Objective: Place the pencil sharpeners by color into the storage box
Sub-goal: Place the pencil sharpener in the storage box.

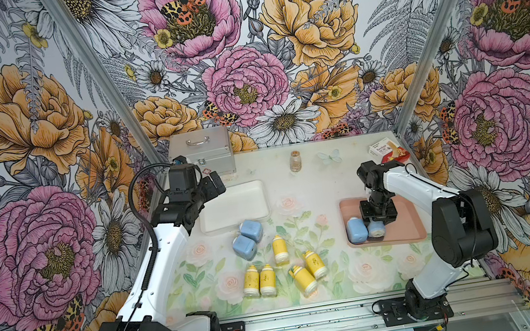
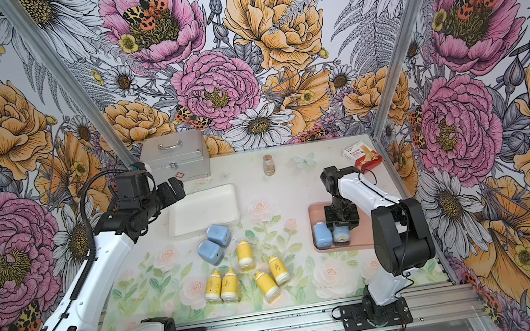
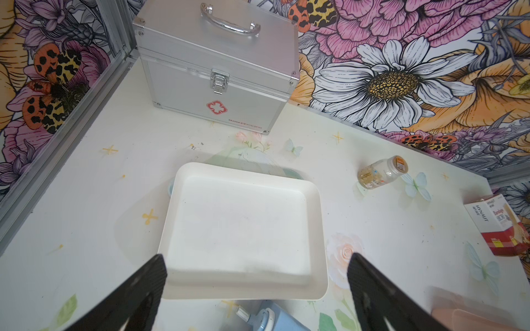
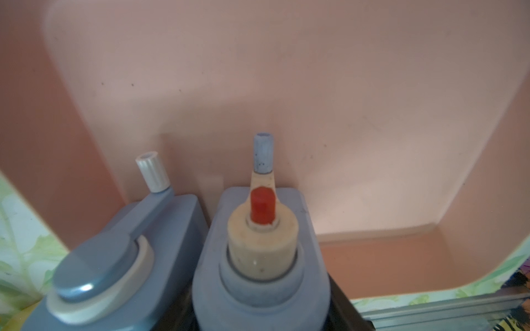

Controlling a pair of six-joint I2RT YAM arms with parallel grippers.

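Several yellow pencil sharpeners and two light-blue ones lie on the table's middle. The pink storage box on the right holds one light-blue sharpener. Right beside it is a second light-blue sharpener, low inside the box, with my right gripper shut on its body. My left gripper hangs open over the near edge of the white storage box, which has nothing in it. A light-blue sharpener shows below it.
A silver first-aid case stands at the back left. A brown glass vial stands at the back middle and a bandage carton at the back right. Metal rails run along the table's front edge.
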